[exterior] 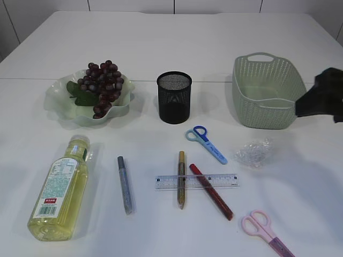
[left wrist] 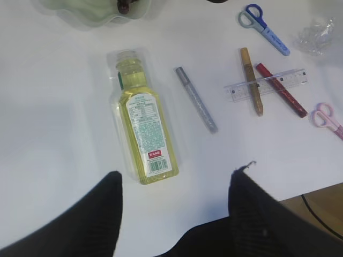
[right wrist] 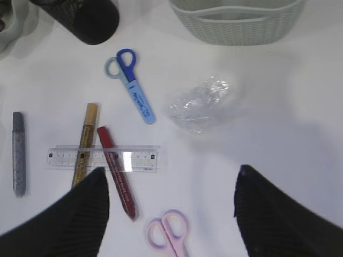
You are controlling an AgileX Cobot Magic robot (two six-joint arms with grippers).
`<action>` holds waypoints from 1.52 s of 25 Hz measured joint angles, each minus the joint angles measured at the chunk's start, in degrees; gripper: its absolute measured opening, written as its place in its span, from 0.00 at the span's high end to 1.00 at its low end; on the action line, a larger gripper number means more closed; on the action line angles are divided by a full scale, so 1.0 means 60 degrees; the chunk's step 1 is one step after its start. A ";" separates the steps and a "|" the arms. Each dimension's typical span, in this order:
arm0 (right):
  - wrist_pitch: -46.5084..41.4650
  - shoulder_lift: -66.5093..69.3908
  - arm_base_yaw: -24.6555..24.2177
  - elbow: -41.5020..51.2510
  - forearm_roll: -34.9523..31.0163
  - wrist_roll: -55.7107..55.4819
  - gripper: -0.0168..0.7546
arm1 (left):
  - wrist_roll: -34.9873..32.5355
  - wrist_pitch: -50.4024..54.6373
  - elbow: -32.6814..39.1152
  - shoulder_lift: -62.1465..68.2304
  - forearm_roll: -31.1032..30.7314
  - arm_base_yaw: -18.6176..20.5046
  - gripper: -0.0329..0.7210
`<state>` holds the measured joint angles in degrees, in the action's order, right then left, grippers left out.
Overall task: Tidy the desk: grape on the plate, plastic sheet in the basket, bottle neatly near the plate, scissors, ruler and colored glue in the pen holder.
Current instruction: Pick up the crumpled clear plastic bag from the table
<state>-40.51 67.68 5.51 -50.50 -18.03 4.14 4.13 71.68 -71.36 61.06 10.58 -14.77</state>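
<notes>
White table (exterior: 161, 43) | plate (exterior: 59, 99): grapes (exterior: 102, 85) | basket (exterior: 262, 91), holder (exterior: 174, 97): empty

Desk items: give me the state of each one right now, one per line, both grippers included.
grapes: on the plate
bottle: lying on its side
pen holder: upright, nothing visible inside
basket: upright, looks empty
plastic sheet: crumpled on the desk
ruler: flat, crossing the gold and red glue pens
blue scissors: closed
pink scissors: closed
left gripper: open, holding nothing
right gripper: open, holding nothing
</notes>
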 joint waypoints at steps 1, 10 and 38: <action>0.0230 0.0243 0.0227 0.0000 0.0000 0.0000 0.25 | 0.0000 0.0017 0.0000 0.0003 0.0027 0.0000 0.35; 0.1623 0.2572 0.0840 0.0016 0.0467 0.0000 0.25 | 0.0003 0.0016 0.0000 -0.0103 0.0151 0.0000 0.35; 0.4146 0.3838 0.0840 0.0016 0.0660 0.0513 0.25 | 0.0020 0.0016 0.0000 -0.0103 0.0151 0.0000 0.35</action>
<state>-15.63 90.70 10.55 -50.41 -14.07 7.22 4.26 71.77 -71.36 60.43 11.49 -14.77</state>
